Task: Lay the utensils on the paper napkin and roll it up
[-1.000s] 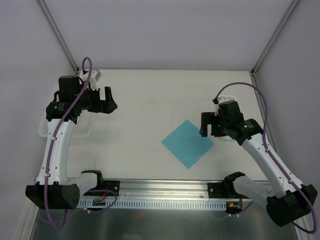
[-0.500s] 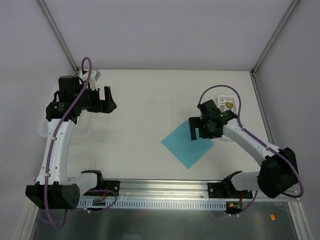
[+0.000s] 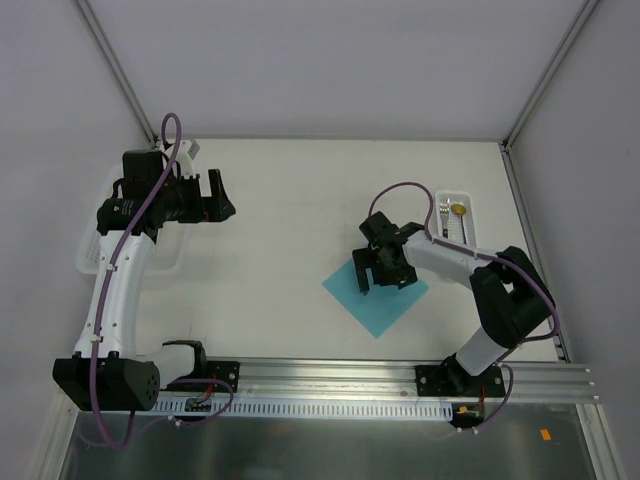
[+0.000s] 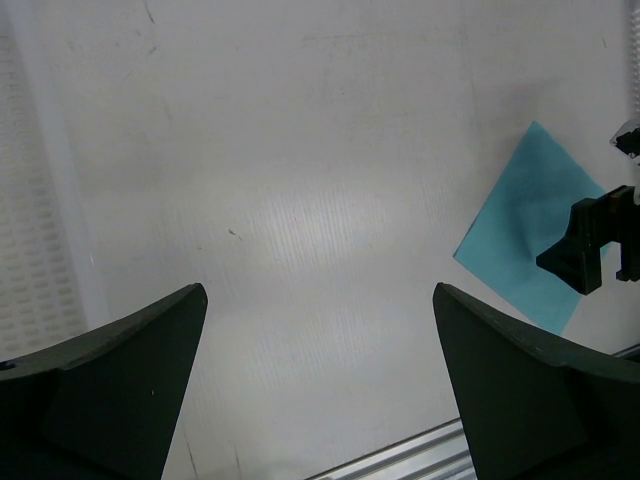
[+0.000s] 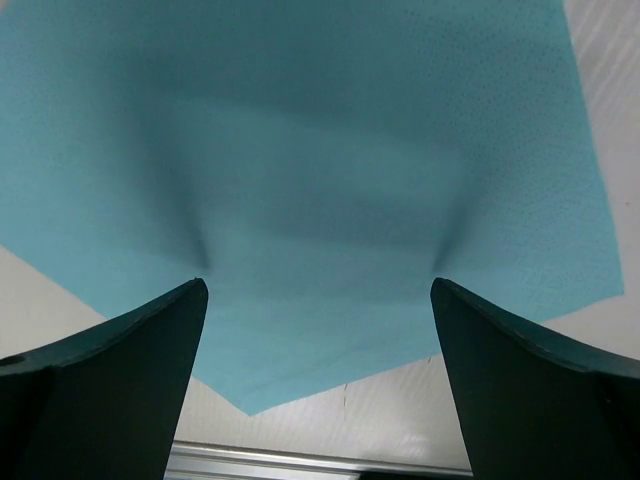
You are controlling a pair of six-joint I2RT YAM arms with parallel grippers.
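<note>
The teal paper napkin lies flat as a diamond on the table, right of centre. My right gripper hovers low over its upper half, jaws open wide, nothing between them. In the right wrist view the napkin fills the frame and its near corner points at the rail. The utensils, small slim cutlery pieces, lie in a narrow white tray at the right; one round head glints yellowish. My left gripper is open and empty above bare table at the far left. It sees the napkin in the distance.
A white perforated basket sits under the left arm at the table's left edge. A metal rail runs along the near edge. Slanted frame posts stand at the back corners.
My right arm swung left and down from beside the napkin's right corner to over the napkin, uncovering the white tray. The left arm stayed almost still.
</note>
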